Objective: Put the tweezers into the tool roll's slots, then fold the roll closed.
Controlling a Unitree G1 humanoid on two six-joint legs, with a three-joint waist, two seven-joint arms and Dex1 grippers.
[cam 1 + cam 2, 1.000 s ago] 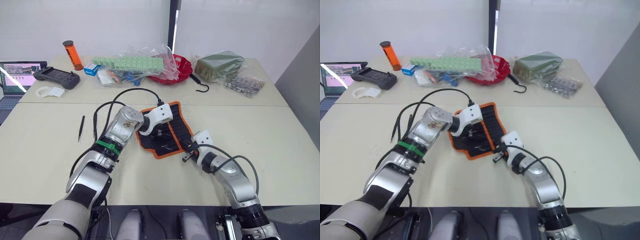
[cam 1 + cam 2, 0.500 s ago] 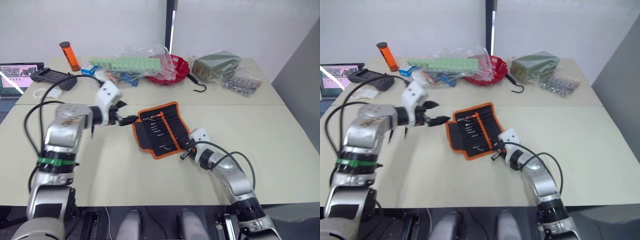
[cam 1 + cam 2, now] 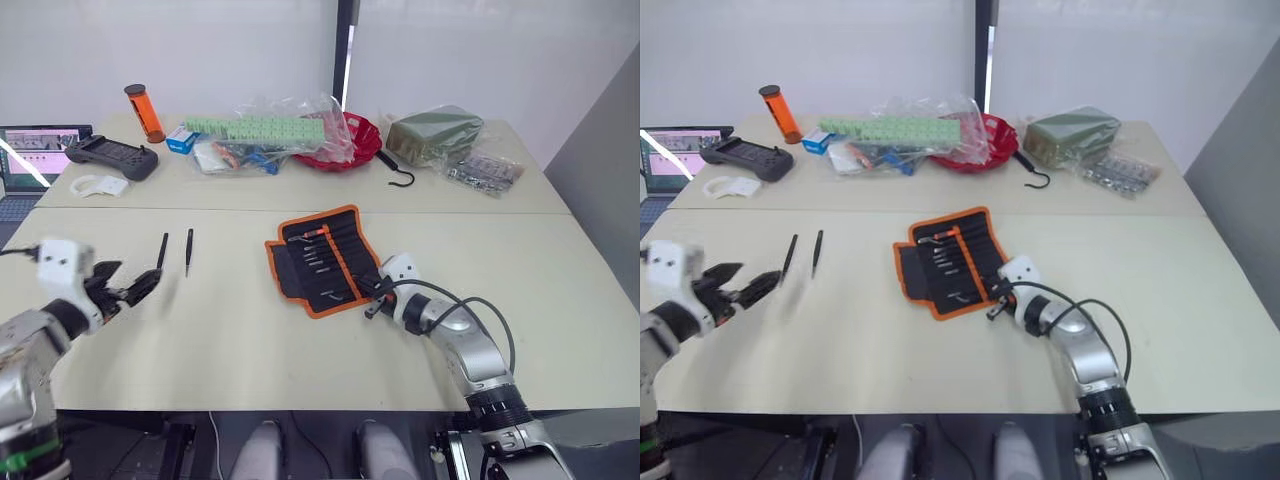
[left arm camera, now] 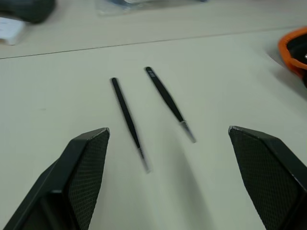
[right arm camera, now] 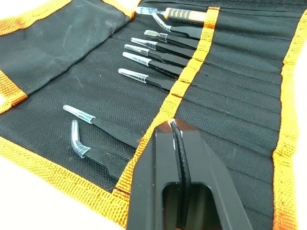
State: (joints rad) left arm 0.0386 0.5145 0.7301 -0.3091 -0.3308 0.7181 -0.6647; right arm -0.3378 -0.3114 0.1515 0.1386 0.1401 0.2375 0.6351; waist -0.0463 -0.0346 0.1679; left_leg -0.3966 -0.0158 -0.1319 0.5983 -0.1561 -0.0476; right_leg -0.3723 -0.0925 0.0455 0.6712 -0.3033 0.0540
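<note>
The tool roll (image 3: 320, 260) lies unfolded at table centre, several tweezers (image 5: 144, 77) tucked in its slots (image 5: 225, 103). At its 9 o'clock, two loose tweezers (image 4: 170, 102) lie apart. The left gripper (image 3: 128, 290) is spread, empty; the right gripper (image 5: 175, 143) is clenched at the roll's 4 o'clock edge.

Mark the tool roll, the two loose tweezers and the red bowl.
tool roll (image 3: 288, 262): left eye view, bare black flap.
left loose tweezer (image 3: 161, 251): left eye view, mid-shaft.
right loose tweezer (image 3: 188, 250): left eye view, mid-shaft.
red bowl (image 3: 368, 133): left eye view, right rim.
</note>
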